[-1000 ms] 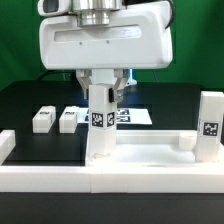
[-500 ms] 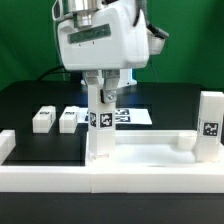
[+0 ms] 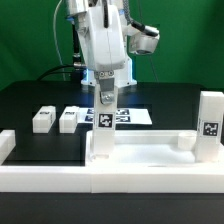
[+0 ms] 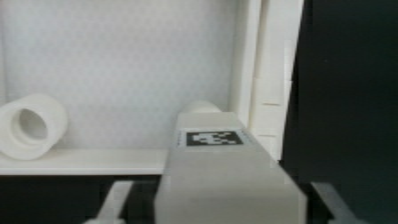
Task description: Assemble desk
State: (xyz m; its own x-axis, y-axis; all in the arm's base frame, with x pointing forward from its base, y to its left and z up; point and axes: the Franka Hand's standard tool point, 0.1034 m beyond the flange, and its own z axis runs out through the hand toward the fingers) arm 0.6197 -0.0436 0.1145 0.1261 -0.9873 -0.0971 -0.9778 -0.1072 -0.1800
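Observation:
The white tabletop (image 3: pixel 150 152) lies rim-up at the front, also in the wrist view (image 4: pixel 125 70). One tagged block leg (image 3: pixel 103 128) stands upright on its corner on the exterior view's left; it also shows in the wrist view (image 4: pixel 222 170). My gripper (image 3: pixel 106 95) holds the leg's top. A round socket (image 4: pixel 27 125) sits on the panel. Another leg (image 3: pixel 209 125) stands at the exterior view's right. Two legs (image 3: pixel 43 120) (image 3: pixel 68 118) lie on the black table.
Low white border rails (image 3: pixel 60 182) run along the front and the exterior view's left. The marker board (image 3: pixel 133 116) lies behind the upright leg. A raised round socket (image 3: pixel 185 142) sits on the tabletop's corner on the exterior view's right.
My wrist has turned about its vertical axis, so the wide hand housing now shows edge-on. The upright leg has turned with the wrist; it now shows one tagged face instead of two.

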